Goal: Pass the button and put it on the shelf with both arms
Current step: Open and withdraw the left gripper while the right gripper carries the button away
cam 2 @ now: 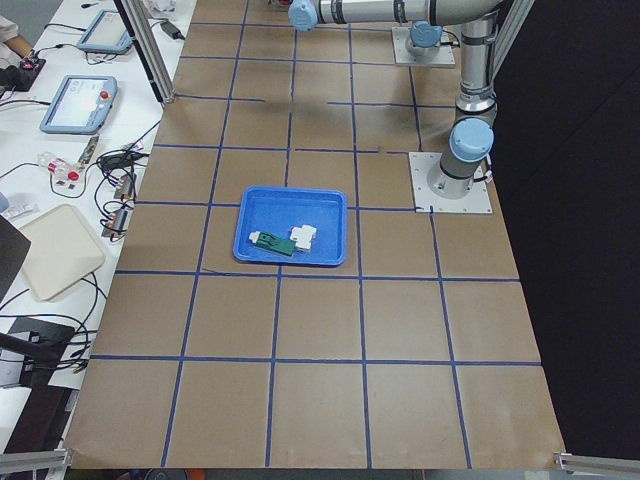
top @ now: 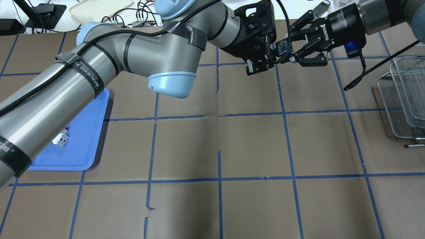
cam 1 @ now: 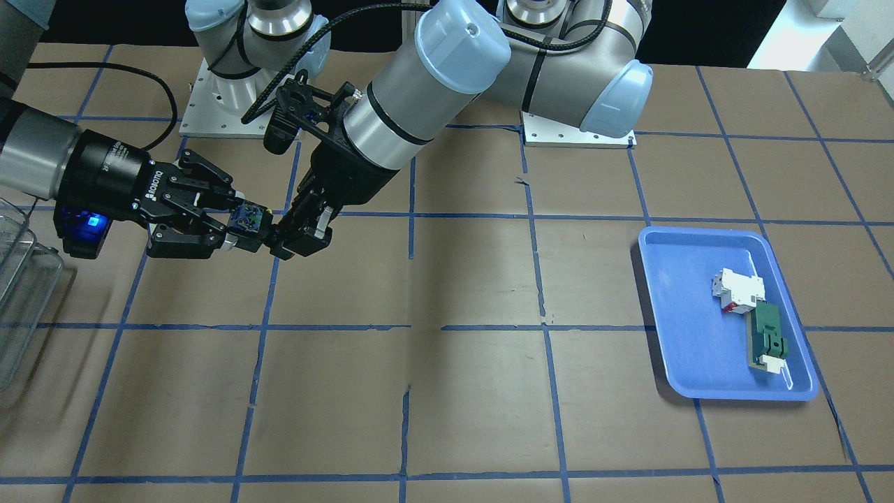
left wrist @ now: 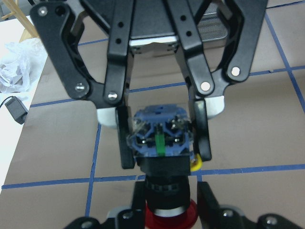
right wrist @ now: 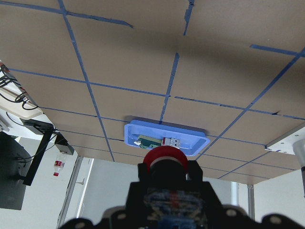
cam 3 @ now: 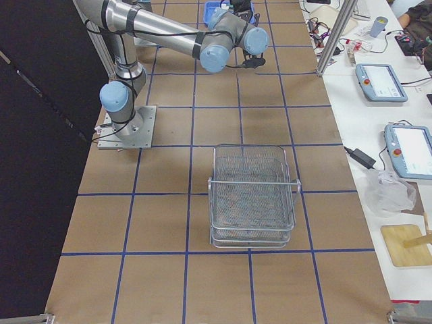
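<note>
The button point(cam 1: 248, 219) hangs in the air between both grippers, above the table's far side. My right gripper point(cam 1: 241, 223) reaches in at a downward slant, and its fingers point(left wrist: 125, 143) are closed on the clear, greenish contact block point(left wrist: 161, 138). My left gripper point(cam 1: 292, 241) comes down at a slant from the other side and grips the black body just behind the red cap point(right wrist: 164, 157). In the overhead view the two grippers meet at the button point(top: 282, 49). The shelf point(top: 405, 99) stands at the table's edge on my right, well apart from both grippers.
A blue tray point(cam 1: 698, 363) lies on my left side, holding a white-and-red breaker block point(cam 1: 737, 286) and a flat green-and-white part point(cam 1: 768, 339). The table is brown with blue tape lines. Both arm bases point(cam 1: 573, 136) stand at the table's robot-side edge.
</note>
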Controlling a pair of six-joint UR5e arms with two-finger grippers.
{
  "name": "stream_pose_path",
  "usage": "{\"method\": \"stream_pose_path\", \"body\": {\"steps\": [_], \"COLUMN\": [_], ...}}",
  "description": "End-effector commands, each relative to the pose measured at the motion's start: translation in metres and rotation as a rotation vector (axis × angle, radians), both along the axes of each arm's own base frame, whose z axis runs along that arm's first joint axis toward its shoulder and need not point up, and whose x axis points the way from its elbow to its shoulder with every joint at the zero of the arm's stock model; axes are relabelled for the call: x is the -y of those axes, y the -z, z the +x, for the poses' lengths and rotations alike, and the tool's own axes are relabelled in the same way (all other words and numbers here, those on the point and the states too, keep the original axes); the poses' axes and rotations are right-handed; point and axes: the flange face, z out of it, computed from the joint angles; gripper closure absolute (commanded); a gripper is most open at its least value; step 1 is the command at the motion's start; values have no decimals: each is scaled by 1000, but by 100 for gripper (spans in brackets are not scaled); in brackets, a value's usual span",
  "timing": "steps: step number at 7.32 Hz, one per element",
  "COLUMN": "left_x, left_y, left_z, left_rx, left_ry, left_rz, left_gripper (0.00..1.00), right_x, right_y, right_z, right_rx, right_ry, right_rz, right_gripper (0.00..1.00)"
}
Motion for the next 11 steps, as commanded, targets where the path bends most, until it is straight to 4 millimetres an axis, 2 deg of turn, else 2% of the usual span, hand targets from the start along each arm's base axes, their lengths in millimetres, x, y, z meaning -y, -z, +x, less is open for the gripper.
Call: {"method": "stream_pose_path", "body": {"steps": [1,2,3,4,5,8,9,10,11], "left_x": [-1,0,-1,-1,0,0,-2,-8,-4], "left_y": [2,2,5,5,2,2,-13,-15,-25], "left_z": [0,0,0,0,0,0,7,16,36], "left_rx": [3,4,3,-2,-1,8,5,33,110], "left_ry": [-1,-1,1,5,5,0,-9,-29,-103], "left_rz": [2,4,8,9,3,5,-11,23,36], "left_gripper": [100,97,83,63,1,0,0,0,0], "right_x": [0,0,1,1,1,1,1,2,1], "right_y": [-1,-1,-2,-2,-3,-4,-4,-6,-11], "right_z": [0,0,0,0,0,0,-1,-3,-10], "right_rx": [-1,1,1,1,-1,0,-6,-32,-131], "right_ry": [0,2,2,2,0,2,0,-15,-72], "right_rz": [-4,-1,-3,-3,-5,-6,-6,-21,-51], "right_gripper": [93,94,99,100,100,100,100,100,100]}}
